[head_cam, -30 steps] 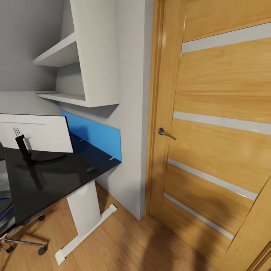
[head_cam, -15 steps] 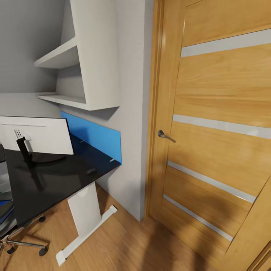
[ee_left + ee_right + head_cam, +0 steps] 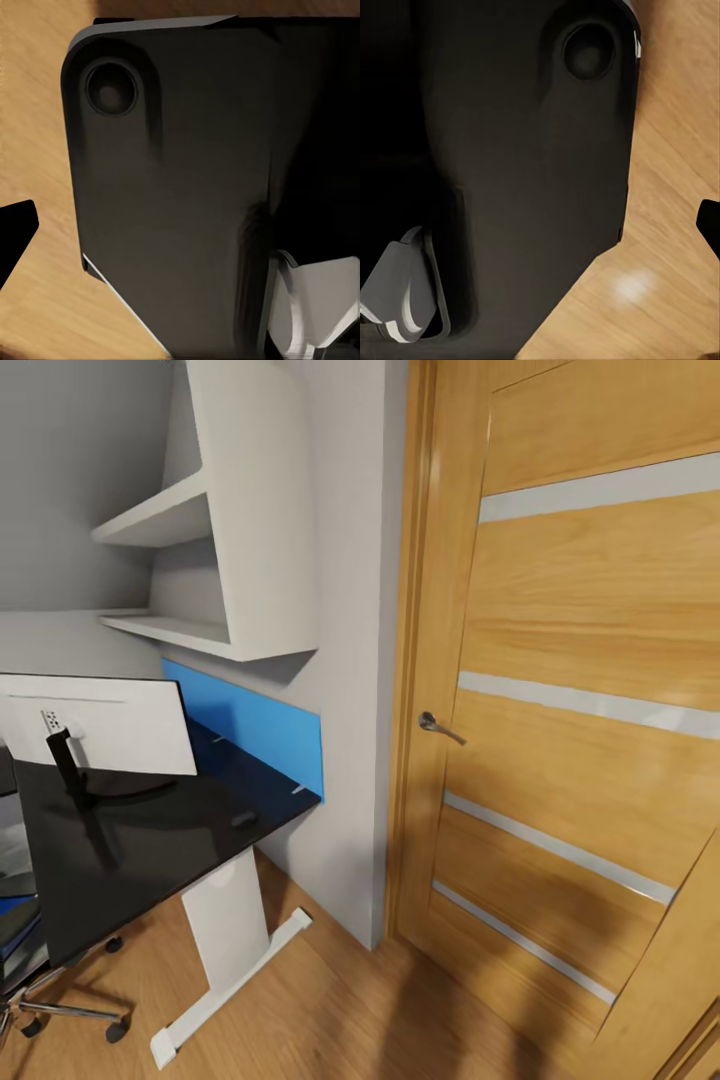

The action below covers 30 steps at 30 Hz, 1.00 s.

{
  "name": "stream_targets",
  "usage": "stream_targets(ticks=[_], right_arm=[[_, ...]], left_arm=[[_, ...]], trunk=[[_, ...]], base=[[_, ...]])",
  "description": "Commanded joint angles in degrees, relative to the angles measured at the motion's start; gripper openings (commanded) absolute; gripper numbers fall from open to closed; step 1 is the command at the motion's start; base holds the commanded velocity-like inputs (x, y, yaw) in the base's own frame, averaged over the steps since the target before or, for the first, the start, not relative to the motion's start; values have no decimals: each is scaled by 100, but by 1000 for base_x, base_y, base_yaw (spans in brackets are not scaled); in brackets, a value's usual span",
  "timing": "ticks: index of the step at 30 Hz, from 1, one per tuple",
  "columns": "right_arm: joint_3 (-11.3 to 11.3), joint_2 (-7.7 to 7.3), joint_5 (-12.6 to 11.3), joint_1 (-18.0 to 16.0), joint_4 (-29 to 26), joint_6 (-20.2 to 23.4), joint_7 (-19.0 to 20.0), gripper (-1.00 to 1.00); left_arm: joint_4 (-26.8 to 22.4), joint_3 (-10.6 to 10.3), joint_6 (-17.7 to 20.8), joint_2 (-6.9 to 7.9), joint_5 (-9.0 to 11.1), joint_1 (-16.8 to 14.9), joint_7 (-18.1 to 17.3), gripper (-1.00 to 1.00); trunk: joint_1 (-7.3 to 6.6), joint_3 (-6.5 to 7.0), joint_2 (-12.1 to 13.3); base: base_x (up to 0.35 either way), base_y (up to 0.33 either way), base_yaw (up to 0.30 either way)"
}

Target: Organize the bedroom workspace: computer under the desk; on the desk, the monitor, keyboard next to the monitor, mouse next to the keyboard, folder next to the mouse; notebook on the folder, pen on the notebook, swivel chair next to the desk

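Black desk [image 3: 150,840], one monitor [image 3: 100,722]

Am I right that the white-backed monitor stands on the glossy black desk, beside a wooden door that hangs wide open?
Not quite. The head view shows the white-backed monitor standing on the glossy black desk, but the wooden door with the metal lever handle is closed in its frame, not wide open.

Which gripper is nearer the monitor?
Left, probably. The monitor stands on the desk off to the robot's left; the left gripper and right gripper both hang over the wood floor, away from it.
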Motion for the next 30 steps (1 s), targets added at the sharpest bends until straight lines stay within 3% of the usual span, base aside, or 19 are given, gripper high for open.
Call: stream_targets(ticks=[1,12,17,19,21,30], right_arm=[[-1,-1,-5,-4,1,5,2,100],[8,-11,-5,-4,-7,-214,2,100],[12,-16,2,-4,-7,-929,2,100],[16,-13,3,-4,-7,-1502,5,100],[16,-12,3,-4,-7,-1595,4,100],[17,-12,4,-4,-8,-1763,2,100]], left_arm=[[4,4,-15,0,-3,-4,-7,100],[-199,22,-15,32,5,-4,0,100],[-255,24,-15,46,10,-4,2,100],[-277,24,-17,51,13,-4,9,100],[-280,24,-29,52,18,-4,9,100],[-280,33,-855,53,238,-4,17,100]], trunk=[[-23,12,38],[-264,209,479],[-374,299,679],[-418,335,759],[-462,371,840],[-660,533,1201]], base=[[0,0,0],[0,0,0],[0,0,0],[0,0,0],[0,0,0],[0,0,158]])
